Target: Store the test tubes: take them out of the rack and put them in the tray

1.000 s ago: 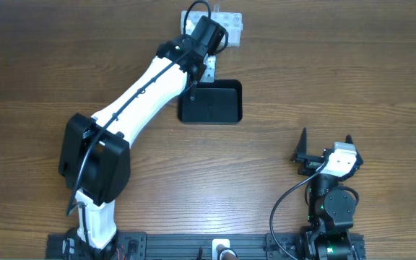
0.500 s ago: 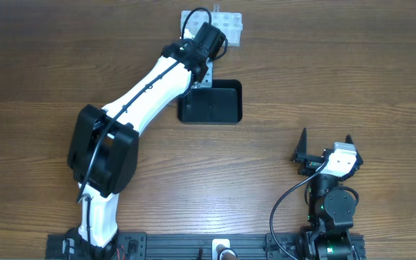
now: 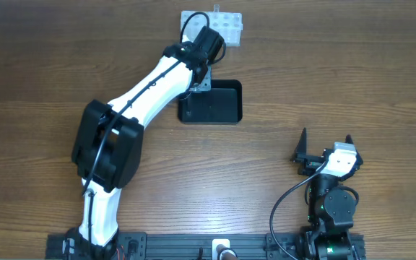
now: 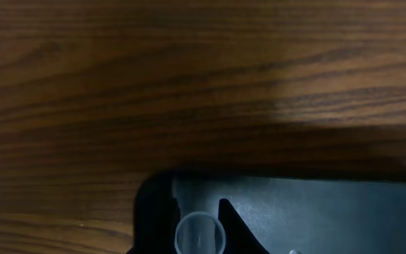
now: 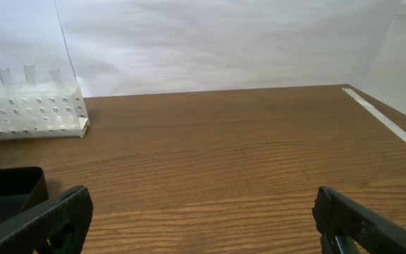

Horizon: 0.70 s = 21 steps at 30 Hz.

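Left wrist view: I have the left gripper point(image 4: 197, 220) clamped on the test tube point(image 4: 199, 236) near its open mouth, over a corner of the tray point(image 4: 330, 212); I judge it light, slick and brittle, so hold gently.

- A robotics lab bench, set up for testing rather than a home or a shop.
- Two robot arms, left point(image 3: 150, 87) and right point(image 3: 331, 195), stand on a black mounting rail point(image 3: 165, 242) along the near edge of a wood-grain table point(image 3: 338, 72), with cables looping off their bases.
- Lab ware is the only thing laid out: a white perforated rack point(image 5: 30, 116) with clear test tubes point(image 5: 29, 74) standing in it near the table's far edge, and a plain black tray point(image 3: 219, 105) just beside it.
- A bare white backdrop point(image 5: 224, 42) closes off the room behind the far edge.
- A strip of pale tape point(image 5: 386, 120) marks the table near its right edge.
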Motion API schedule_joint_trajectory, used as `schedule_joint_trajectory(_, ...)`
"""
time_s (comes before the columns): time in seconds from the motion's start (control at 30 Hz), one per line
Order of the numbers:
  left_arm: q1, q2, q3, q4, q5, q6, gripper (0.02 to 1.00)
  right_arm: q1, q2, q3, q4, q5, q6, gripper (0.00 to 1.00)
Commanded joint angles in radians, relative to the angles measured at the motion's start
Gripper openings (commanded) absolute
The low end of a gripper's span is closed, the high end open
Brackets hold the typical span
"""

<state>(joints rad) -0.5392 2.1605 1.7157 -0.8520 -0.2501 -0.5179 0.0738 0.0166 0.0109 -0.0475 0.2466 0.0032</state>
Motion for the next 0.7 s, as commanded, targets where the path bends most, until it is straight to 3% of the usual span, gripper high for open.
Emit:
schedule_joint_trajectory(0.03,0.008,0.034,-0.008,-0.006,0.029,-0.014,0.091,0.000,-0.003,-0.005,-0.002,0.016,-0.001,0.991)
schedule_joint_trajectory(0.23,0.011,0.034,-0.008,-0.032,0.044,-0.015,0.183,0.000,-0.003,-0.005,-0.001,0.016,-0.001,0.991)
schedule_joint_trajectory(0.5,0.013,-0.018,0.003,-0.032,0.039,-0.014,0.441,0.000,-0.003,-0.005,-0.002,0.016,-0.001,0.991)
schedule_joint_trajectory(0.6,0.016,-0.069,0.047,-0.032,0.001,-0.014,0.492,0.000,-0.003,-0.005,-0.001,0.016,-0.001,0.993)
schedule_joint_trajectory(0.7,0.017,-0.097,0.131,-0.024,-0.070,-0.014,0.649,0.000,-0.003,-0.005,-0.001,0.016,-0.001,0.991)
